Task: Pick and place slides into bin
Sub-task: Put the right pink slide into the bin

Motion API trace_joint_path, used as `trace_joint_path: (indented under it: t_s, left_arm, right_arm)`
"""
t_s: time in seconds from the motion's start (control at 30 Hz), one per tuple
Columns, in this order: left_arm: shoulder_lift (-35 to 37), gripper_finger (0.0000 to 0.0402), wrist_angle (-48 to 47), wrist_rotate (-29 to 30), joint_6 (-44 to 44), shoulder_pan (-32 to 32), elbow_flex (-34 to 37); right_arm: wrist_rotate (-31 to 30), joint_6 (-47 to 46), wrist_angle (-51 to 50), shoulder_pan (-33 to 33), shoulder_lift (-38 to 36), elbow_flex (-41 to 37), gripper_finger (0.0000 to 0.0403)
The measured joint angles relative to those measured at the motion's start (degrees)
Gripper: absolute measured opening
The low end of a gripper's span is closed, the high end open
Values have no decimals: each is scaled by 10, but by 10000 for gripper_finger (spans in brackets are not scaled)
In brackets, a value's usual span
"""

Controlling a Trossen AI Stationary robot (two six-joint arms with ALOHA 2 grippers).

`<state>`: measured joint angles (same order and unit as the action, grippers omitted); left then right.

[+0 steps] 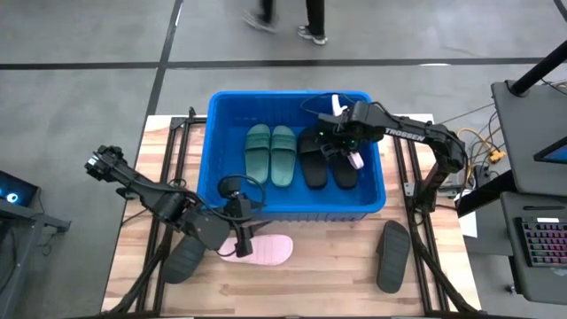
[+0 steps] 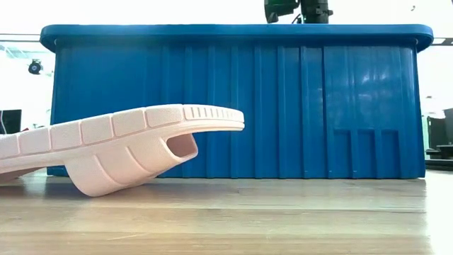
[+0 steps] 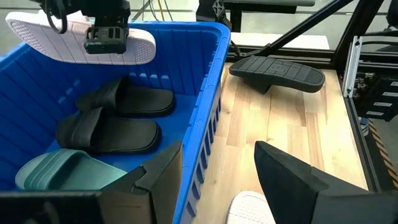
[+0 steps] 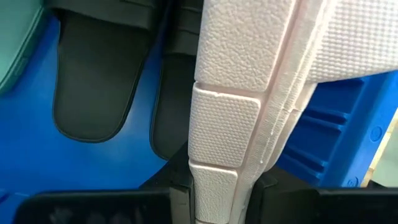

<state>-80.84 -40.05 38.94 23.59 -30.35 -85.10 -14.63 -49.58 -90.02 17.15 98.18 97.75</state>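
Observation:
The blue bin (image 1: 217, 159) stands at the table's far middle with a dark green pair (image 1: 270, 153) and a black pair (image 1: 328, 159) lying flat in it. My right gripper (image 1: 341, 133) hangs over the black pair, shut on a pale pink slide (image 3: 37, 34). A second pink slide (image 2: 120, 145) lies sole-up on the table before the bin. It rests on its strap and one end, and the other end is raised. My left gripper (image 3: 217, 180) stands open above this slide, higher than the bin's rim, touching nothing. My right gripper pinches the pink slide's sole between its two fingers at one long edge (image 4: 221, 168), about mid-length. The fingers come from above, pointing steeply down, across the slide. The slide stands on edge, lengthwise about level, lifted clear above the black pair inside the bin.
A charcoal slide (image 1: 394, 255) lies on the table's near right. Another dark slide (image 1: 184, 259) lies at the near left, partly under my left arm. A person's legs (image 1: 283, 18) show on the floor beyond the table.

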Motion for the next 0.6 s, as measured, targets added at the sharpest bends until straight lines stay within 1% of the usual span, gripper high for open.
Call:
trace_joint_path:
  t_s: [0.27,0.6]
  left_arm:
    - [4,185,0,0,-7,0,0]
    - [4,185,-1,1,-16,0,0]
  right_arm:
    - [-2,-10,0,0,0,-16,55]
    - [-6,-3,4,-2,0,-17,55]
